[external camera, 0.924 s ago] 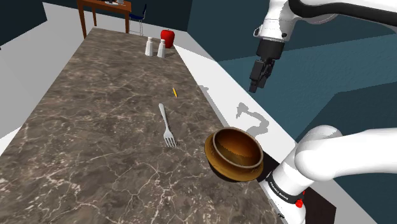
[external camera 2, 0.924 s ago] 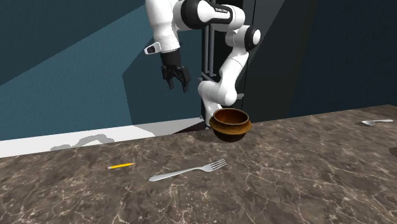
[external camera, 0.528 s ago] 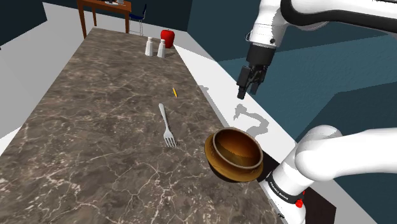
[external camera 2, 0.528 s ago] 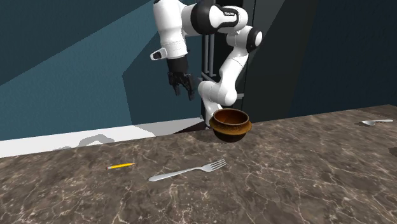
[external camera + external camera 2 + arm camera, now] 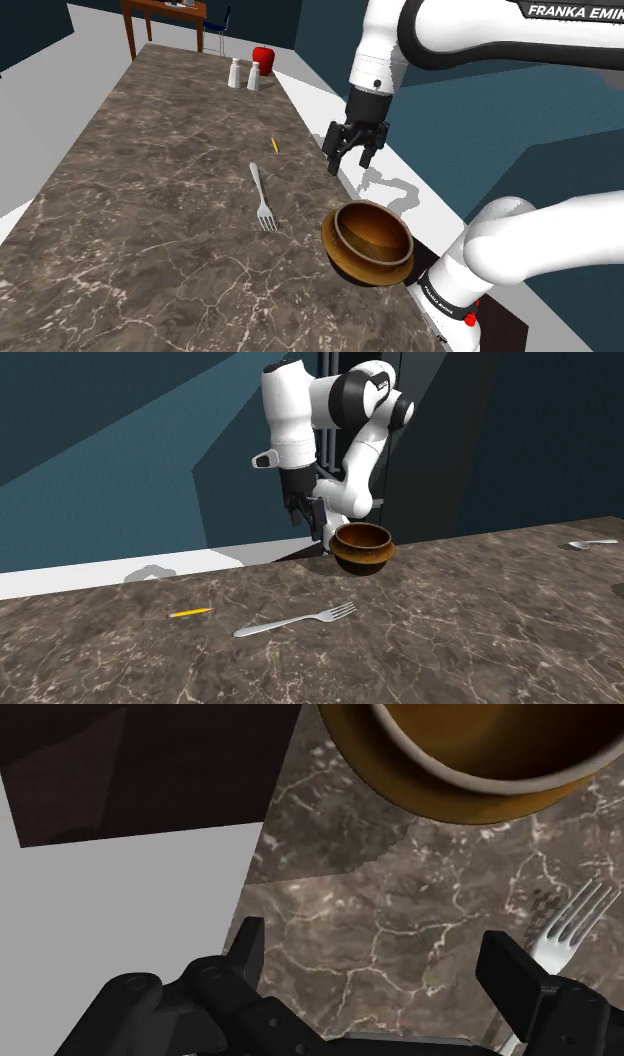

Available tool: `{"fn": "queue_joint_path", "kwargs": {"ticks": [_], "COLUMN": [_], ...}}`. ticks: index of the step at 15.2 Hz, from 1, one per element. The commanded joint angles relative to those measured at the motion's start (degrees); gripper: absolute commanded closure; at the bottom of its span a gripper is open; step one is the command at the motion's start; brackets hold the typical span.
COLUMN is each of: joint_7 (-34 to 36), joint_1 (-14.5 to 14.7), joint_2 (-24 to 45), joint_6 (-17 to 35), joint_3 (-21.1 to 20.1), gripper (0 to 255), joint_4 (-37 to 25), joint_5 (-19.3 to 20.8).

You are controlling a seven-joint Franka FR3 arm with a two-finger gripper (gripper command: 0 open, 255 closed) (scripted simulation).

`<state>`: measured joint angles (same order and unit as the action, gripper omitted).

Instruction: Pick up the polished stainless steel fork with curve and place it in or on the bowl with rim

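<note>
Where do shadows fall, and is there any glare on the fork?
Shoulder view: the arm's shadow lies on the pale floor beside the counter; second exterior view: the fork looks evenly lit, no glare; wrist view: the bowl darkens the counter beside it.

Light is even and from above, with a soft grey shadow of the arm (image 5: 440,25) on the pale floor (image 5: 305,95).

Silver fork (image 5: 262,197) flat near brown bowl (image 5: 341,260)
</note>
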<state>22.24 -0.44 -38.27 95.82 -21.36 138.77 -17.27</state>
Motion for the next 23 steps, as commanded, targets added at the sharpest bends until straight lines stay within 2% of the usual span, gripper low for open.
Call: {"fn": "queue_joint_path", "kwargs": {"ticks": [1,7,10,12,20,23], "joint_7": [4.93,19.48,27.65,33.72,35.56,35.56], "joint_1": [-0.36,-3.05,-5.15,-6.64,-6.75,-6.75], "joint_2": [2.52,12.87,19.54,24.69,27.94,27.93], "joint_6": [2.64,10.97,14.91,17.31,23.81,23.81], "joint_3": [-3.33,-13.47,-18.68,-22.10,-23.85,-23.84], "gripper": [0,0,0,0,0,0], "joint_4": [-1.00,-5.92,-9.53,-12.34,-8.64,-8.64], "joint_5": [-1.26,-1.43,1.04,4.03,5.50,5.50]}}
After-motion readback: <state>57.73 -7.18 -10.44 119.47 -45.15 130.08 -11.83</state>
